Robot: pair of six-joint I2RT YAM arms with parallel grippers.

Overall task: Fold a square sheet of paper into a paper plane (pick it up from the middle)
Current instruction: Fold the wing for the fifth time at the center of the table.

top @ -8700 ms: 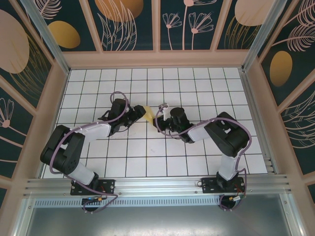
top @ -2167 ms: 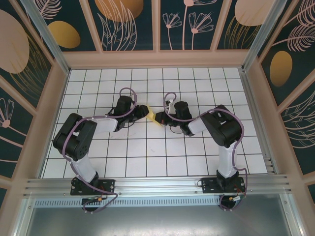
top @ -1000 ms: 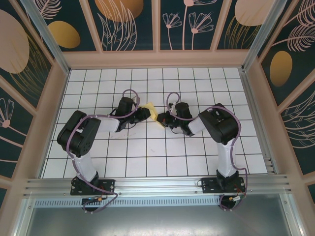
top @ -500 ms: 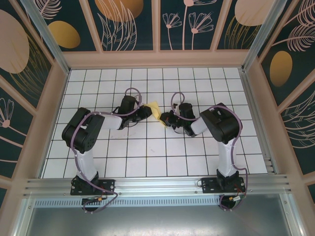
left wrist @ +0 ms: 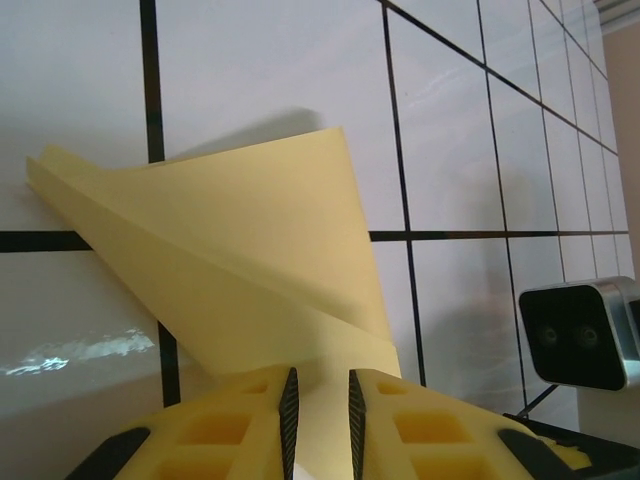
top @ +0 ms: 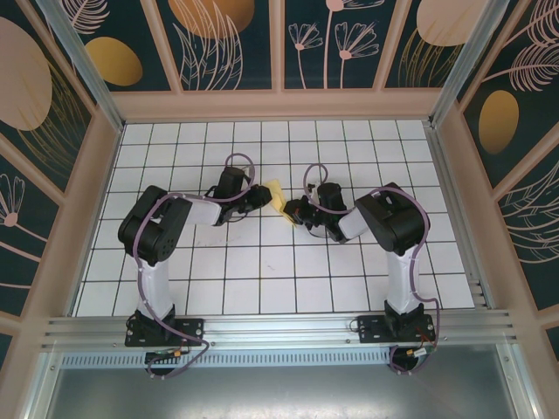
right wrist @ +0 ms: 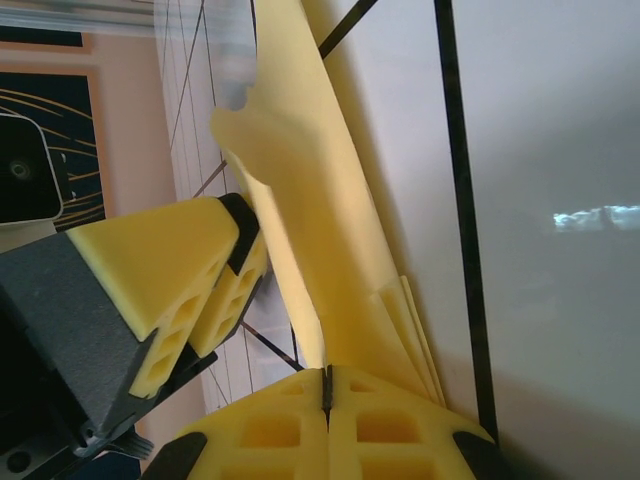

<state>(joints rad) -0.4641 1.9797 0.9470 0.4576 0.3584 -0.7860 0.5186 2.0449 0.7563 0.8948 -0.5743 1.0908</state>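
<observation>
1 folded paper (top: 274,194), just far of centre, long axis roughly near-far: you have it pinched by right claw on its right, with left claw (top: 260,197) on its left, fingers still apart, both equally near.

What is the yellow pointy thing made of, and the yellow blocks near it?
The yellow paper looks like thin matte paper: it keeps sharp creases, and stacked layers show at one edge. The left tool's fingers look like matte yellow plastic with hollow cells, perhaps printed; the dark strips on their inner faces may be rubber.
</observation>
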